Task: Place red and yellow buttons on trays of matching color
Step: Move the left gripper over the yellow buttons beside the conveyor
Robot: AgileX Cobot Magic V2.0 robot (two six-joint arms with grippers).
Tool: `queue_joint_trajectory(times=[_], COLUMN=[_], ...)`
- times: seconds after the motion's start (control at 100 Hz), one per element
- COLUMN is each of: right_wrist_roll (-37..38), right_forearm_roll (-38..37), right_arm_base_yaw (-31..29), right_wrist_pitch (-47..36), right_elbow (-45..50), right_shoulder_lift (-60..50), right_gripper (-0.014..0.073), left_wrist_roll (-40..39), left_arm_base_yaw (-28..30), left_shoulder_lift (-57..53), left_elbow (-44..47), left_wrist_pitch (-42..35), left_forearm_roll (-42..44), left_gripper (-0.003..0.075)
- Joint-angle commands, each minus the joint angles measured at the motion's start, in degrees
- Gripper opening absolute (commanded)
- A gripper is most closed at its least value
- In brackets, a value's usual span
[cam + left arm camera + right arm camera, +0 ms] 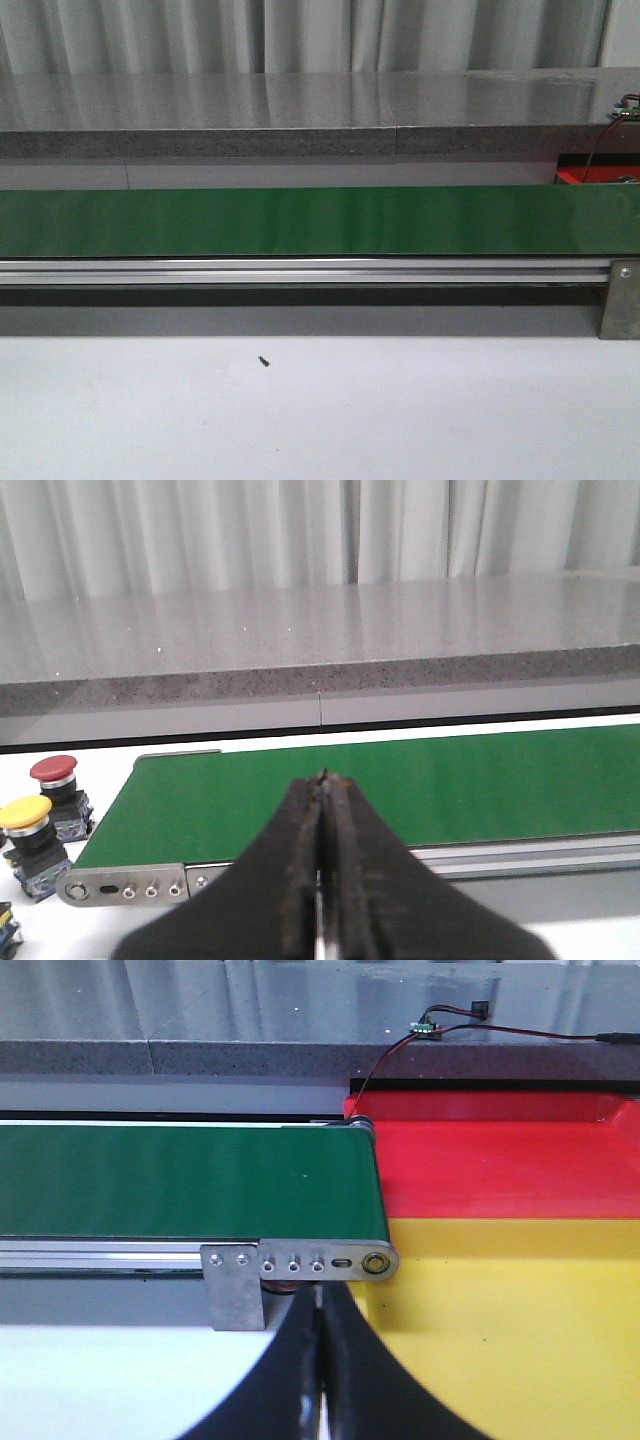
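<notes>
A pale tabletop [320,420] fills the near ground, bare but for a small dark speck [264,361]. Both claws are pressed together and hold nothing: the left gripper [322,780] near the belt's left end, the right gripper [318,1300] by its right end. Beyond runs the green conveyor belt [300,222], carrying nothing. The yellow button [26,815] and red button [53,770] wait left of it; the yellow tray [520,1310] and red tray [500,1165] lie right, seemingly unfilled. I judge nothing placed yet.
</notes>
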Motion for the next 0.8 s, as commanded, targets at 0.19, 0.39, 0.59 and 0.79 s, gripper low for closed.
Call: queue_joint_trajectory(times=[0.19,0.39,0.59,0.79], right_wrist_roll=[-0.19,-0.19,-0.19,-0.19], right_forearm_roll=[0.04,0.04,0.04,0.04], right_arm_base_yaw=[0.07,0.07,0.07,0.07], right_wrist_pitch=[-4.87,-4.87,-4.87,-4.87], right_elbow=[-1.07,-1.07,-1.07,-1.07], right_shoulder_lift=[-1.00,-1.00,-1.00,-1.00], right_gripper=[-0.0069,-0.0069,-0.0069,-0.0069], left_wrist_roll=[-1.16,-3.76,-3.76,-3.76], left_arm_base_yaw=[-0.24,-0.24,-0.24,-0.24], left_shoulder_lift=[14.84,27.03,34.27,39.06], left_elbow=[-20.78,-30.91,-32.86,-32.86], left_wrist_pitch=[15.16,27.43,28.44,30.68], left_forearm_roll=[-0.57,-2.19,-4.69,-4.76], left_gripper=[-0.0020,-0.0020,-0.0020,-0.0019])
